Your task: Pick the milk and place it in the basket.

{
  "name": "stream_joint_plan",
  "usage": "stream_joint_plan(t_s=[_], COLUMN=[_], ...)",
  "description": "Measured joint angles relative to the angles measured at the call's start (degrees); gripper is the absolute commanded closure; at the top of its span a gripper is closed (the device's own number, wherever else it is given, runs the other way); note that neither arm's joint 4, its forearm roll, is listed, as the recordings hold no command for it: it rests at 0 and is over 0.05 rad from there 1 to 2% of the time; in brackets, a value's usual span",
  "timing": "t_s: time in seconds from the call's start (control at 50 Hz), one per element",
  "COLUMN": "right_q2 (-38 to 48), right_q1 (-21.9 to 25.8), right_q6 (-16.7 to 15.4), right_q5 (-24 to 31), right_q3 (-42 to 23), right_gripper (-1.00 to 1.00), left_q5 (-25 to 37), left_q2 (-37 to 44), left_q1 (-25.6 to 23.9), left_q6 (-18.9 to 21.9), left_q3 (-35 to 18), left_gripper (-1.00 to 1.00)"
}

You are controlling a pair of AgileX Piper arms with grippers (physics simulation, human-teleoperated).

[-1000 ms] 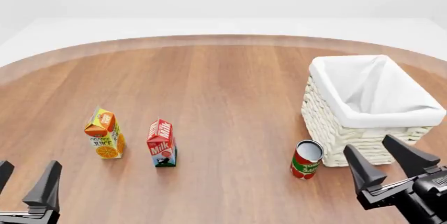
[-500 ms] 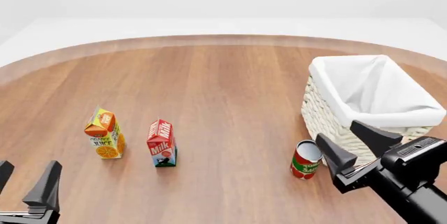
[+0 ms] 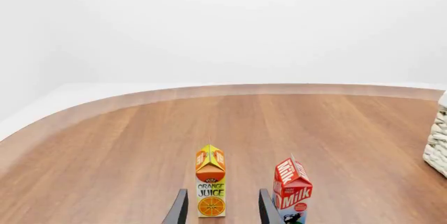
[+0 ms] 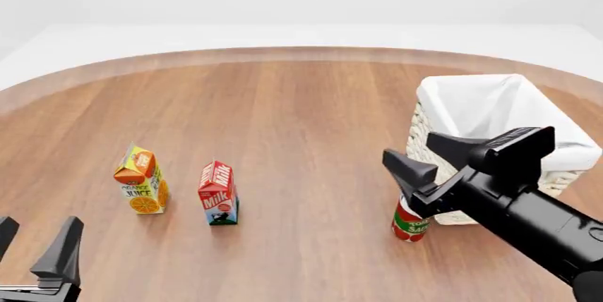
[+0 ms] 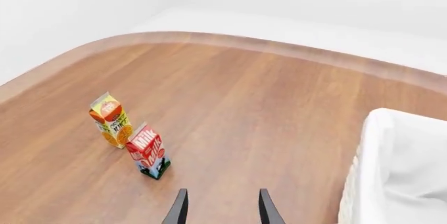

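1. The milk (image 4: 219, 194) stands upright on the table (image 4: 301, 111), left of centre in the front view, long axis vertical. Juice carton (image 4: 141, 181) is just beside it at its 9 o'clock, not touching.
2. The basket (image 4: 443, 168) sits well apart at the milk's 3 o'clock, with a red can (image 4: 409, 223) near its front corner.
3. Right gripper (image 4: 422, 155): fingers spread wide, nothing held. It hangs above the can, beside the basket wall. The milk lies at about its 8 o'clock in the front view, well apart.
4. Left gripper (image 4: 36, 242): fingers apart, empty, low at the near left edge. The milk lies at about its 2 o'clock.
5. Left wrist view: the juice carton (image 3: 210, 181) sits between the finger lines, the milk (image 3: 291, 190) just off to the side. That arm is lined up on the wrong carton.
6. Judgement: the left looks somewhat nearer, though the right is angled toward the milk; either needs a lateral approach, closing across the carton's narrow body below the gable.
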Motion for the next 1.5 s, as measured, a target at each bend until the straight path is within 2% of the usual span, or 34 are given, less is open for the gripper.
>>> stream_joint_plan(t_s=[0.3, 0.64, 1.14, 1.5], right_q2=[6.2, 12.9, 24.6, 32.8], right_q1=[3.4, 5.2, 8.1, 10.4], right_q6=[4.1, 10.3, 18.9, 23.4], right_q5=[3.7, 6.7, 6.9, 7.8], right_q3=[-7.5, -15.6, -24.9, -31.9], right_gripper=[-1.0, -1.0, -1.0, -1.0], left_q5=[0.0, 0.0, 0.0, 0.0], left_q2=[0.0, 0.0, 0.0, 0.0], left_q1=[0.0, 0.0, 0.0, 0.0], left_q6=[0.0, 0.0, 0.0, 0.0], left_q3=[0.0, 0.0, 0.0, 0.0], left_gripper=[-1.0, -1.0, -1.0, -1.0])
